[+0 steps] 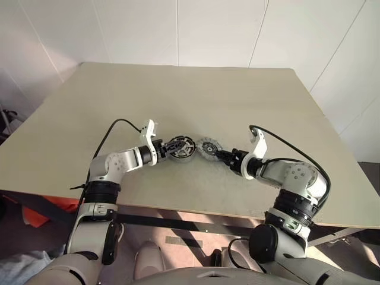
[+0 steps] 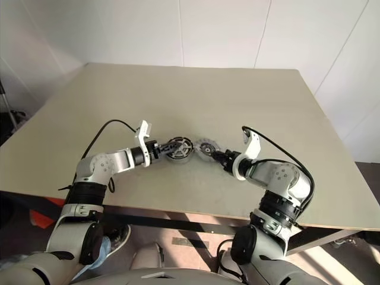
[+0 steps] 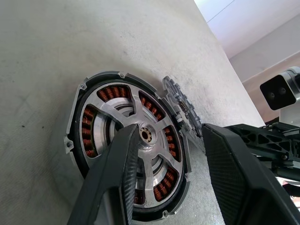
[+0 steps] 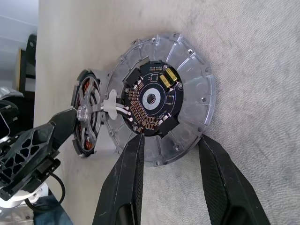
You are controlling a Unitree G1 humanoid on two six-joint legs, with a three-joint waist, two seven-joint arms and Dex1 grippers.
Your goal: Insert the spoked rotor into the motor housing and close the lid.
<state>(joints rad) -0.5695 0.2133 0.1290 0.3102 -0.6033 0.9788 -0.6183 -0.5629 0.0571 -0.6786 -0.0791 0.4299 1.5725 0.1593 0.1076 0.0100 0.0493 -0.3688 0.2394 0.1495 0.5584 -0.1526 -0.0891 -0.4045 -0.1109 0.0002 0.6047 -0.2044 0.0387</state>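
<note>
The motor housing (image 1: 181,148) is near the table's front middle, its copper coils showing. The spoked rotor (image 3: 146,135) sits inside it, silver spokes and hub facing out. My left gripper (image 3: 168,136) is part open over the housing, one finger across the rotor's face by the hub and the other beyond the outer rim. The lid (image 4: 192,93) stands tilted just right of the housing, its inner face with a black circuit board towards my right gripper (image 4: 169,139), which is part open at its lower edge. Short white wires (image 4: 115,107) join lid and housing.
The beige table (image 1: 237,95) stretches far behind the parts to white walls. Its front edge (image 1: 196,209) runs close under both forearms. A black cable loops off each wrist. Something orange (image 1: 29,217) lies on the floor at the left.
</note>
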